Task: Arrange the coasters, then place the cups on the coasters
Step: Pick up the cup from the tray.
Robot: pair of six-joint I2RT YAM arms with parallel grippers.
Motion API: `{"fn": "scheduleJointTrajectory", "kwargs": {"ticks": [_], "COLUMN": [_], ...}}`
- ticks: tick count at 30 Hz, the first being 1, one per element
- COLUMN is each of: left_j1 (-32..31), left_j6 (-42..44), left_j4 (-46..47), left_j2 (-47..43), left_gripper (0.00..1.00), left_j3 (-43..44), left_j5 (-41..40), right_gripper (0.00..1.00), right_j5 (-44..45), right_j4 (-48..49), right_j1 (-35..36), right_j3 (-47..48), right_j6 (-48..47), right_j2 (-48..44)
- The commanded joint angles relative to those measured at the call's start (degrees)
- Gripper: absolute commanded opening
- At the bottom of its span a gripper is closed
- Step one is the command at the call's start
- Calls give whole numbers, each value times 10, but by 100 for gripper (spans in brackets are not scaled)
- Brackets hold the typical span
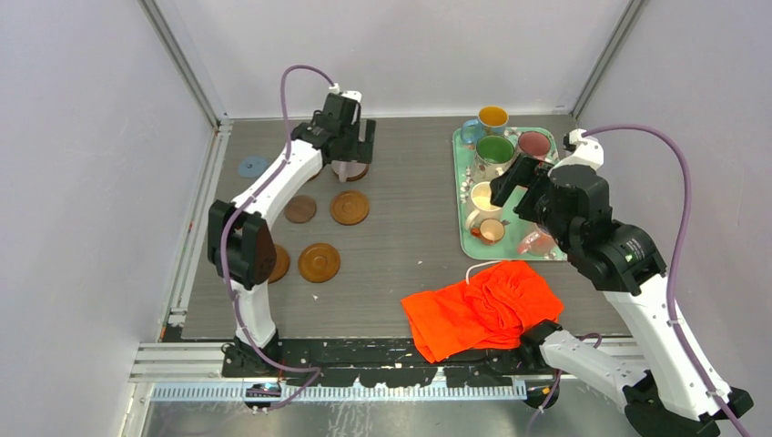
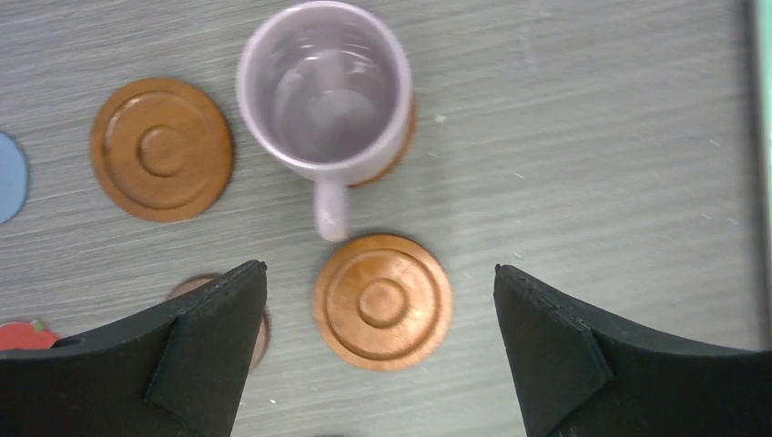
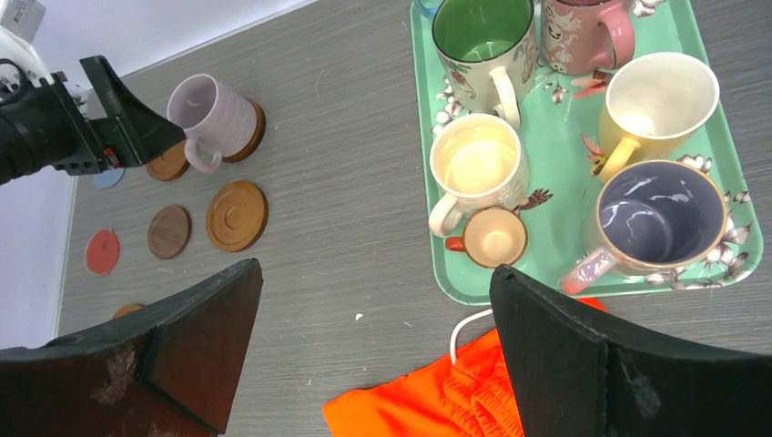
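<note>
A lilac cup (image 2: 323,91) stands upright on a brown wooden coaster (image 2: 403,146), handle toward me. My left gripper (image 2: 379,267) is open above and just in front of it, holding nothing, with a grooved coaster (image 2: 382,300) below the gap between its fingers. More coasters lie around: a wooden one (image 2: 162,148), a blue one (image 2: 9,177), a red one (image 2: 27,335) and a dark one (image 3: 169,231). My right gripper (image 3: 375,267) hangs open and empty beside the teal tray (image 3: 437,264), which holds a green-inside cup (image 3: 482,36), a pink one (image 3: 583,32), a cream one (image 3: 478,159) and a tiny cup (image 3: 494,237).
An orange cloth (image 1: 482,309) with a white cord lies at the front, below the tray. A yellow cup (image 3: 657,100) and a purple-inside cup (image 3: 660,214) are also on the tray. Two more wooden coasters (image 1: 319,262) lie near the left arm's elbow. White walls enclose the table.
</note>
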Motion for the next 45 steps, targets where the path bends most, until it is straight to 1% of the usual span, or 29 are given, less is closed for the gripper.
{"fn": "scheduleJointTrajectory", "kwargs": {"ticks": [1,7,12,15,19,21,25,28,34,41,45], "left_j1": [-52,-138,-222,-257,-288,-297,-301,-303,-311,-318,-321], "left_j6": [0,1,-1,-5,-20,-33,-62,-69,-76,-77,-75], "left_j4": [0,23,32,39,57,59,54,58,56,35,20], "left_j2": [-45,-68,-64,-55,-36,-18,28,66,126,203,242], "left_gripper": [96,97,96,95,90,88,80,76,74,67,61], "left_j3": [-23,-54,-63,-63,-58,-47,-4,33,98,185,232], "left_j5": [38,82,92,100,112,109,90,93,84,57,34], "right_gripper": [100,100,100,100,100,100,100,100,100,100,100], "right_j5": [6,9,16,21,28,30,31,34,39,42,43], "right_j4": [18,24,25,25,24,24,16,10,0,-10,-13], "right_j1": [-2,-2,-2,-2,-2,-2,-2,-2,-1,-2,-2], "right_j3": [-1,-2,-1,-1,-1,0,5,7,9,15,15], "right_j6": [-16,-18,-18,-18,-17,-15,-11,-11,-9,-8,-8], "right_j2": [-12,-8,-5,-6,-7,-7,-7,-9,-12,-17,-19]}}
